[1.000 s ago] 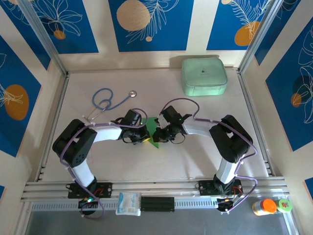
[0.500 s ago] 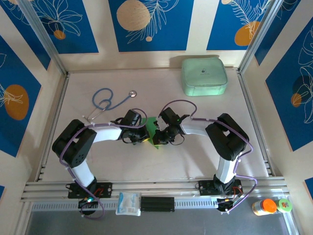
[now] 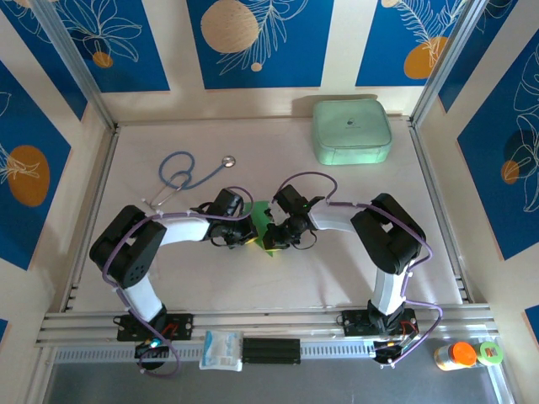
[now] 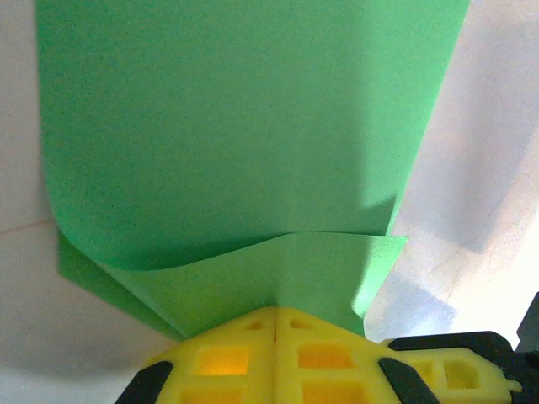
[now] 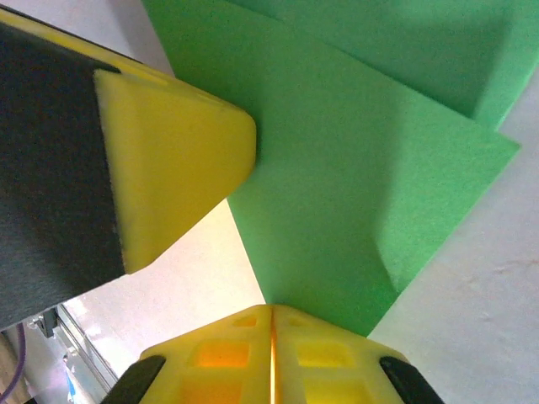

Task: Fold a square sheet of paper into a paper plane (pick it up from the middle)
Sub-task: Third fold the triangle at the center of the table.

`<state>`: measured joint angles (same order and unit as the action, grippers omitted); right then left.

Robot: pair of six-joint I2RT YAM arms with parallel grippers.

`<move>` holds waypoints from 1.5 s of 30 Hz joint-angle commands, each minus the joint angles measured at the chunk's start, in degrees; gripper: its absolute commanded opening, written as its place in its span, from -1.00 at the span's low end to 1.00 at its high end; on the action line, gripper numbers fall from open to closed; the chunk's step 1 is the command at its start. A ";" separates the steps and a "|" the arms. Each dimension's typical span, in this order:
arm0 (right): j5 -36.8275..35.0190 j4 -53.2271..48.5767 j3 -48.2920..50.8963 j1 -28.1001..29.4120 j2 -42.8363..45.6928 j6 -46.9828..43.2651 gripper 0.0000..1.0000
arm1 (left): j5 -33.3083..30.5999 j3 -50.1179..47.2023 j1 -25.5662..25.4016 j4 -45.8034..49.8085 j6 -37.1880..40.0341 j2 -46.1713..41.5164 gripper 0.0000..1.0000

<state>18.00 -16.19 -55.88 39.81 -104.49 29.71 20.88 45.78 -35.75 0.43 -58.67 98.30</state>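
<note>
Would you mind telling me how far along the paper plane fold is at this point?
Done: the green sheet carries at least one soft fold, layers overlapping. In hand: the left hand and the right hand are each shut on an edge of it. Left: no pointed nose or wings visible yet.

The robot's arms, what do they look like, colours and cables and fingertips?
The left arm and right arm have black joint housings, white links and looping purple cables. The left gripper and right gripper are yellow, moulded with square pockets, on black mounts.
</note>
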 commanded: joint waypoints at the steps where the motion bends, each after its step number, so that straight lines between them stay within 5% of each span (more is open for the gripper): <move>1: -0.85 -2.51 -0.85 0.52 -1.51 -1.41 -0.81 | -2.05 -0.96 -0.20 2.73 -0.44 0.57 -0.96; 12: -2.76 -5.82 0.01 0.54 -1.09 -3.94 -0.83 | -4.13 -1.81 -0.09 5.53 -0.66 2.22 -0.99; 32: -4.99 -6.40 3.47 0.88 13.25 -3.79 -0.82 | -2.16 -1.18 0.07 3.60 -0.83 1.99 -1.00; 45: -6.81 -3.87 -2.83 2.72 2.45 -1.70 -0.91 | -0.47 0.32 0.07 2.08 -1.17 0.32 -0.99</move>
<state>11.90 -20.12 -57.19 42.13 -100.71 27.09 20.95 45.80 -35.70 0.40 -59.55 98.45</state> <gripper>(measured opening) 0.060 0.052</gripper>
